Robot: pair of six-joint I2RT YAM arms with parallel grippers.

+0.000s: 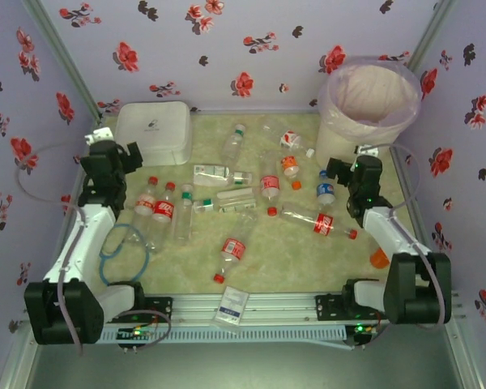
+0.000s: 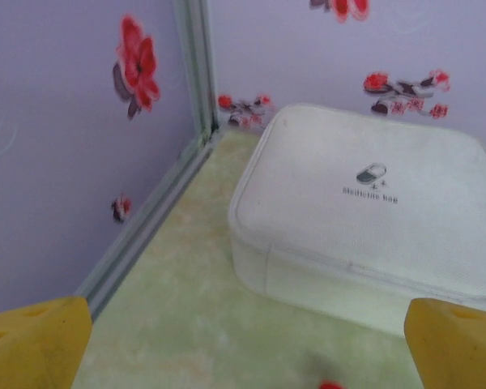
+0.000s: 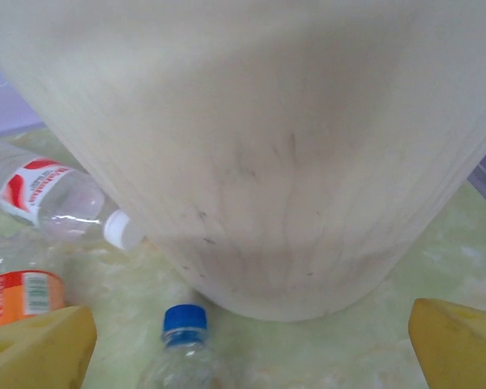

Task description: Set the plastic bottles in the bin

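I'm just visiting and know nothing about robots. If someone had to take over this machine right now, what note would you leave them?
Left tool: open, empty, facing the white box in the far left corner.
Right tool: open, empty, close up to the bin, with a blue-capped bottle on the mat just in front of it.
Bottles: scattered over the mat between the arms; one lies flat at the near rail.
Bin: far right corner, looks empty from above.
Done: nothing yet, as far as can be seen.
Left: every bottle still to go in.
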